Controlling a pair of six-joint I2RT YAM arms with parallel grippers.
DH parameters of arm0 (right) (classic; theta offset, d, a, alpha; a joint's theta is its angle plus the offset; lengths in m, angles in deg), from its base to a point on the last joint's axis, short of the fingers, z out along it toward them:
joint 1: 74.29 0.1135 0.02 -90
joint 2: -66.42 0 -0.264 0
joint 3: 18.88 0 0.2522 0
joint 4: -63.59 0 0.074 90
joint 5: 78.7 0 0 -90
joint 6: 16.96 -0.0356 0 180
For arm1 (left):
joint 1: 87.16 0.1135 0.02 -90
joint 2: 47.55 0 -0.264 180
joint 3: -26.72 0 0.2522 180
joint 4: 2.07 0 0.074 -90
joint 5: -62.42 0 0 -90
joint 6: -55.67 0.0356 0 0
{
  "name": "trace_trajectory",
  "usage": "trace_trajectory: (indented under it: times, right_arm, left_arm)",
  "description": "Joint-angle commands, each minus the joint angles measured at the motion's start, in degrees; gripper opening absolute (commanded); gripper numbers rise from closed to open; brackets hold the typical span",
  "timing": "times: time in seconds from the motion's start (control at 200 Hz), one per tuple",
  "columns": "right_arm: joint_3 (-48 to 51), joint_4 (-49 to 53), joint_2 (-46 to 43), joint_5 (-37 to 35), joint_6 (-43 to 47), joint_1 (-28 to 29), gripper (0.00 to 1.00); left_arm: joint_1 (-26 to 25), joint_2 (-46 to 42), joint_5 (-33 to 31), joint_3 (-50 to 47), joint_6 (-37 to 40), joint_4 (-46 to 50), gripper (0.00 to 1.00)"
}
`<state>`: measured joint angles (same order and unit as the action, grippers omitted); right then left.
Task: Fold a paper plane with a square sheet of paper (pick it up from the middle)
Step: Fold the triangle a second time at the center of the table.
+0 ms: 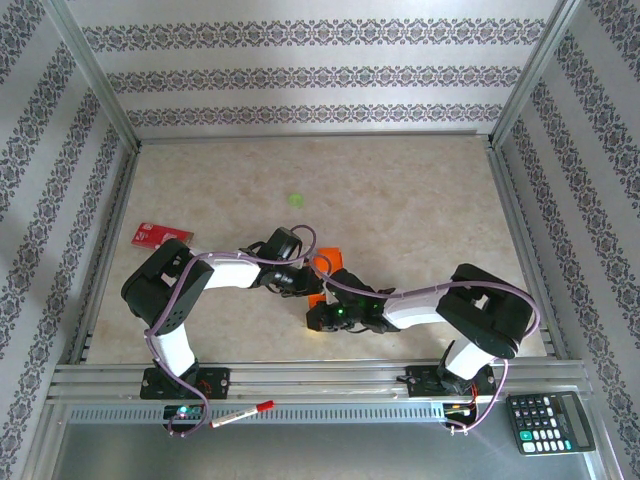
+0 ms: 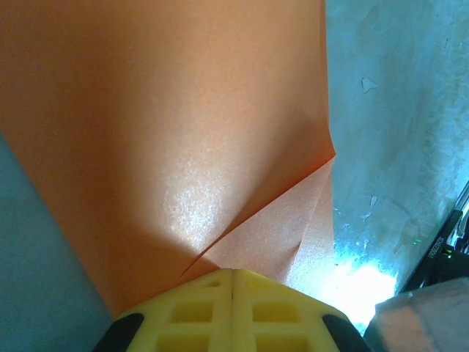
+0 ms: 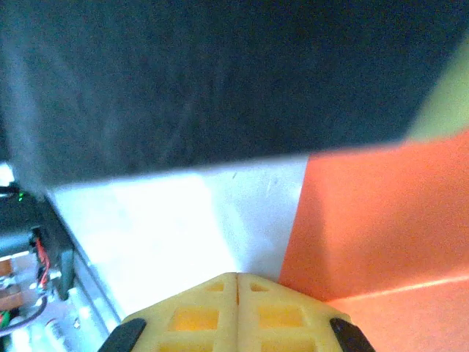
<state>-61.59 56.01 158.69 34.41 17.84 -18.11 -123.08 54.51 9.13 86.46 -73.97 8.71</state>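
Observation:
The square sheet of paper [image 1: 327, 264] is bright orange and lies on the table between the two arms, mostly covered by them. In the left wrist view the paper [image 2: 183, 110] spreads wide, with one corner folded over into a triangular flap [image 2: 278, 227]. My left gripper [image 2: 232, 270] is shut, its yellow tips down on the sheet at the flap's point. From above, the left gripper [image 1: 303, 283] sits over the sheet's near left part. My right gripper [image 1: 322, 315] is shut too, and the right wrist view puts it [image 3: 237, 275] at the paper's [image 3: 381, 220] left edge. No paper plane shape shows.
A small red card [image 1: 160, 234] lies at the left and a green spot [image 1: 295, 198] farther back. A calculator [image 1: 550, 422] and a marker [image 1: 240, 414] rest on the front ledge. Metal rails [image 1: 300, 375] edge the table. The left arm's dark body [image 3: 220, 73] hangs close over the right gripper.

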Motion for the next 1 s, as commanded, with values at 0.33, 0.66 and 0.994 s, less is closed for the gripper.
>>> trace_trajectory:
  times: [0.33, 0.66, 0.994]
  right_arm:
    - [3.36, 6.22, -12.29, 0.75, 0.73, -8.96, 0.02]
    - [5.51, 9.36, -14.91, 1.08, 3.24, -19.18, 0.02]
    - [5.66, 21.54, -21.26, -4.17, 2.55, -17.49, 0.12]
  left_arm:
    - [0.54, 3.06, -2.38, 1.68, 2.20, 6.55, 0.00]
    - [0.58, -0.02, 2.67, 6.13, 0.17, 5.34, 0.09]
    - [0.49, -5.81, 6.40, 3.08, -0.12, 6.54, 0.14]
